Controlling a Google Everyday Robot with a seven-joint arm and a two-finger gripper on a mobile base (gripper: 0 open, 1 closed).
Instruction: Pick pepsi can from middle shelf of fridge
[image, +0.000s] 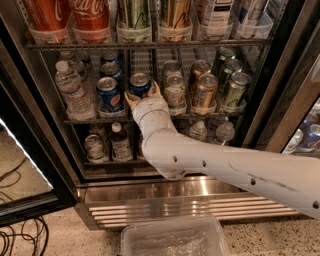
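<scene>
The fridge (35, 125) stands open in front of me. On its middle shelf (90, 120), a wire rack, two blue pepsi cans stand at the front: one (109, 93) to the left and one (140, 83) right of it, with more behind. My gripper (143, 95) is at the front of the right one. Its pale fingertips (131, 100) are closed on either side of the can's lower part. The white wrist hides the can's base. I cannot tell if the fingers touch the can.
A water bottle (70, 90) stands left of the pepsi cans. A silver-white can (174, 90), bronze cans (204, 90) and green cans (234, 87) stand to the right. Large cans fill the top shelf (150, 44). A clear plastic bin (172, 240) lies on the floor.
</scene>
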